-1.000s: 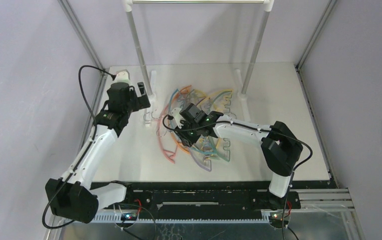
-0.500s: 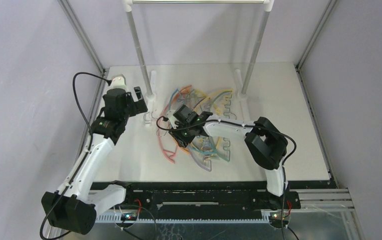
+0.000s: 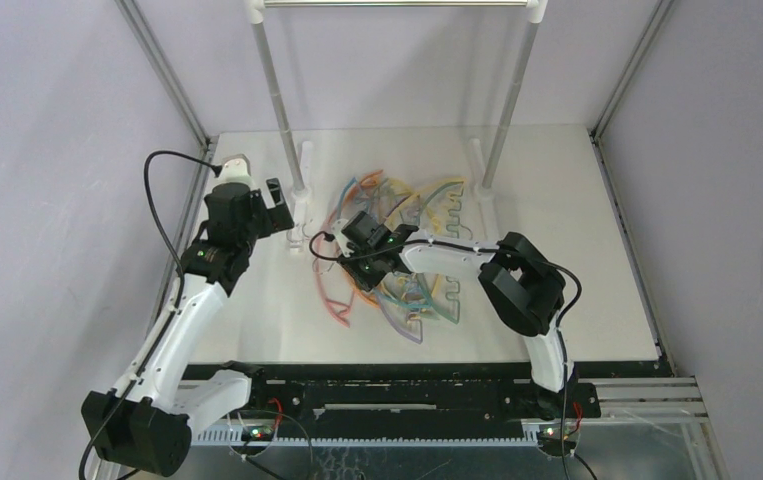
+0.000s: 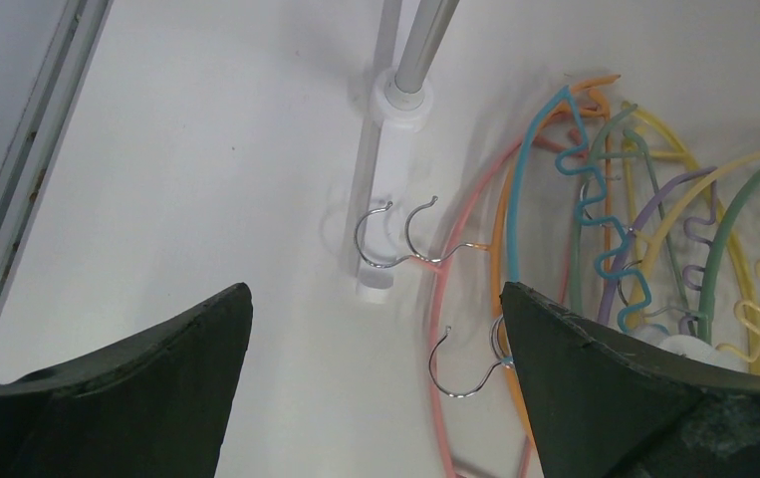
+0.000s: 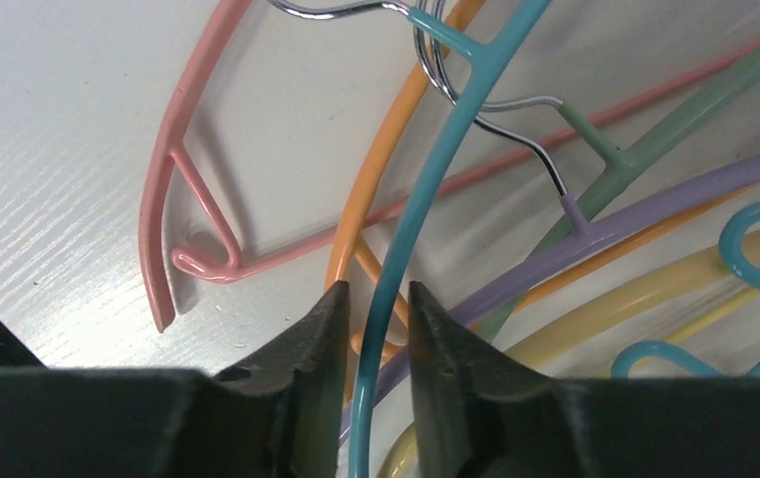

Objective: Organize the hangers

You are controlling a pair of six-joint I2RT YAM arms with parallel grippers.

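All the hangers [image 3: 397, 250] lie tangled on the surface [image 3: 577, 250]; none hangs on the rail [image 3: 394, 4]. The right hand [image 5: 376, 309] closes in on a teal hanger [image 5: 425, 189]; the left hand [image 4: 376, 388] hovers wide, empty. Sorting looks barely begun.

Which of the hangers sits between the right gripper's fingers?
The teal hanger: its arm runs between the right gripper's fingers; the orange and pink ones lie outside.

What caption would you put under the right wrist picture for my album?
The right gripper closes in on the teal hanger in a tangle of pink, orange, lilac and yellow hangers.
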